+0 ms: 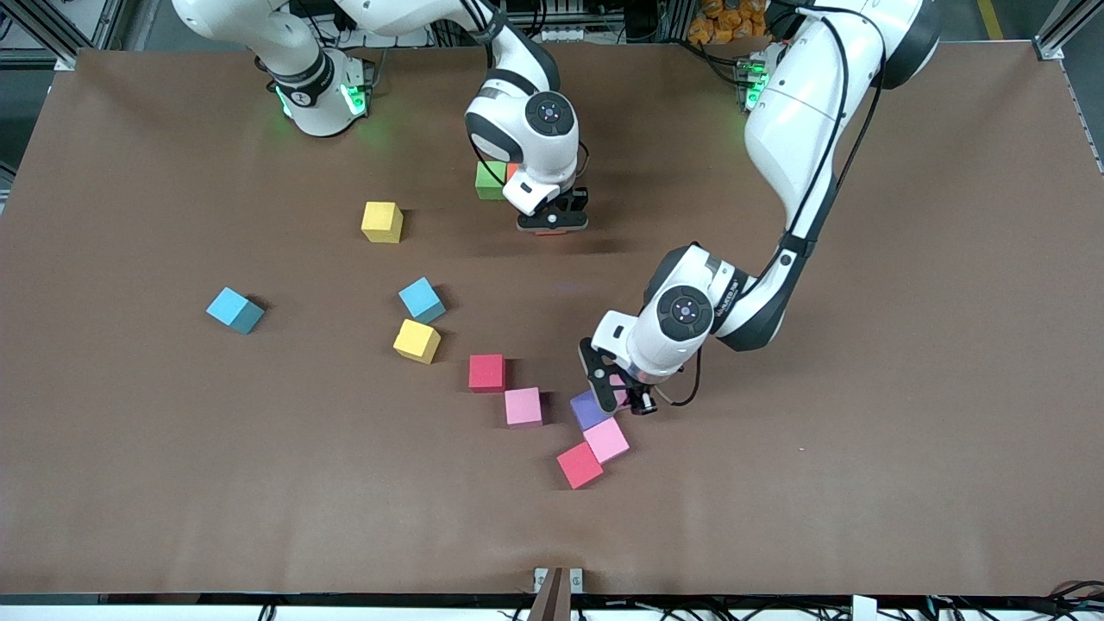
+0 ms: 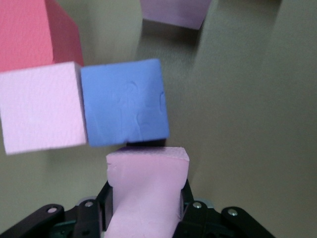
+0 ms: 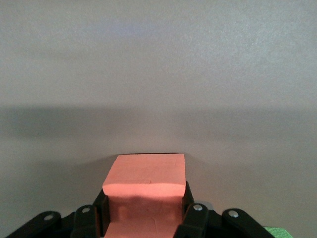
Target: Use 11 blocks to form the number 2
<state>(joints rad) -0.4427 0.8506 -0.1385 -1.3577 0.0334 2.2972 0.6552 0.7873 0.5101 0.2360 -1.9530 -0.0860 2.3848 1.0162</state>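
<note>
Left hand (image 1: 623, 390) grips a pink block (image 2: 146, 188) beside the purple block (image 1: 589, 410), right hand (image 1: 552, 222) grips an orange block (image 3: 144, 191) near the green block (image 1: 490, 180); number 2 barely begun, most blocks scattered on the tabletop (image 1: 862, 388).

Front view: high, faces robots, covers whole table (image 1: 906, 431). Wrist views: close, looking past own fingers at tabletop. Purple block (image 1: 588, 409) (image 2: 125, 102) shared by front and left wrist.
</note>
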